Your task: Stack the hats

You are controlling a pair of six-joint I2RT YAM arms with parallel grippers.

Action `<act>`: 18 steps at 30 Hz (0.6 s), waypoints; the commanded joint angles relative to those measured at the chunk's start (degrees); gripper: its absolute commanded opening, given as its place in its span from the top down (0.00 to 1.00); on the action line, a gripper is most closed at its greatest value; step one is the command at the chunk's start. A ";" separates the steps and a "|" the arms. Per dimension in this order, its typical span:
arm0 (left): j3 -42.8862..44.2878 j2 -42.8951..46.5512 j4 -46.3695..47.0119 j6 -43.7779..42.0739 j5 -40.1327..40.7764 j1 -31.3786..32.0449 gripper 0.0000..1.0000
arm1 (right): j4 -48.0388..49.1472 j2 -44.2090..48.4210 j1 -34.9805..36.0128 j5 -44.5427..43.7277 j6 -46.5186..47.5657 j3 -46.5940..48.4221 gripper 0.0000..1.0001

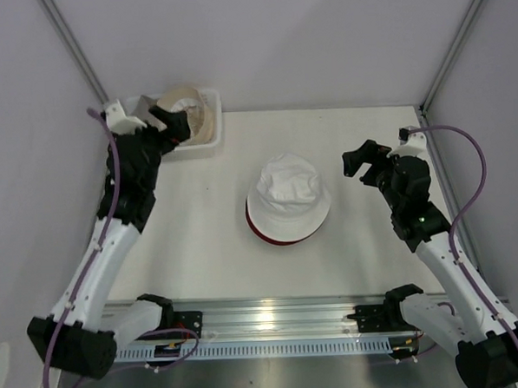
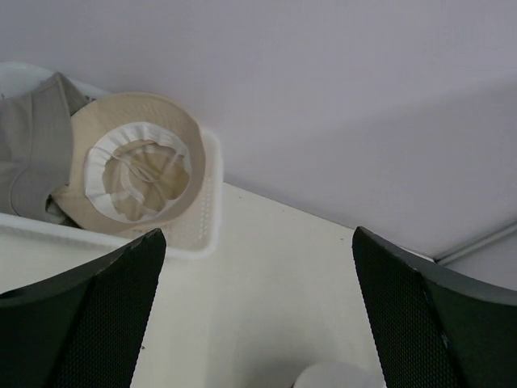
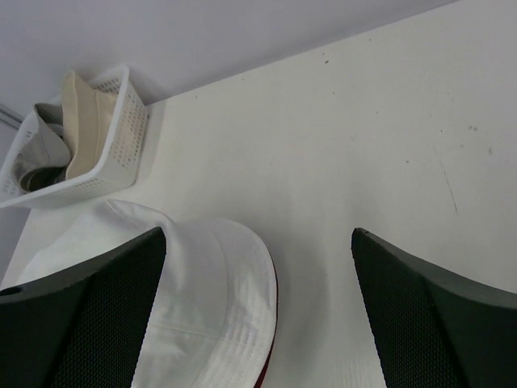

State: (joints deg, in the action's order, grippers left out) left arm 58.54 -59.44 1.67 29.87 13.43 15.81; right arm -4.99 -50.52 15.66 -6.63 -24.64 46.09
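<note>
Under white hat (image 1: 287,192), red hat (image 1: 270,239) mostly hidden; end effectors (image 2: 257,242) (image 3: 257,242) wide open, empty.

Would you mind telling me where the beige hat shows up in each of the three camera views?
Top external: the beige hat is at the upper left, at the table's far left corner.
Left wrist: beige hat at the upper left, its open inside facing the camera.
Right wrist: beige hat at the upper left, small and nearly edge-on.
Shared landmark: the white mesh basket holding it.
</note>
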 commanded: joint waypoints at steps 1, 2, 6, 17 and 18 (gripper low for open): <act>10.43 -11.90 -16.25 -2.97 -6.06 -4.55 0.01 | -0.28 -2.03 -0.37 1.36 1.53 1.73 0.01; 16.63 -17.32 -17.65 -4.37 -5.00 -5.09 0.01 | 0.16 -2.47 -0.37 1.01 1.53 1.73 0.00; 31.74 -31.38 -21.70 -9.55 -13.99 -8.25 0.02 | 0.86 -4.84 -1.07 -0.13 1.62 2.08 0.01; 63.26 -64.56 -33.24 -18.53 -10.52 -5.80 0.10 | 1.48 -12.22 -4.50 0.30 1.18 5.85 0.01; 63.79 -65.70 -32.53 -18.53 -10.62 -5.79 0.11 | 1.57 -12.58 -4.59 0.57 1.26 6.03 0.01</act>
State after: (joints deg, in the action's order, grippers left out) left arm 117.19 -123.22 -28.38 13.91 2.37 9.69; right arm -5.41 -62.46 11.64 -6.17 -24.08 48.73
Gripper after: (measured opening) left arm 0.902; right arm 0.993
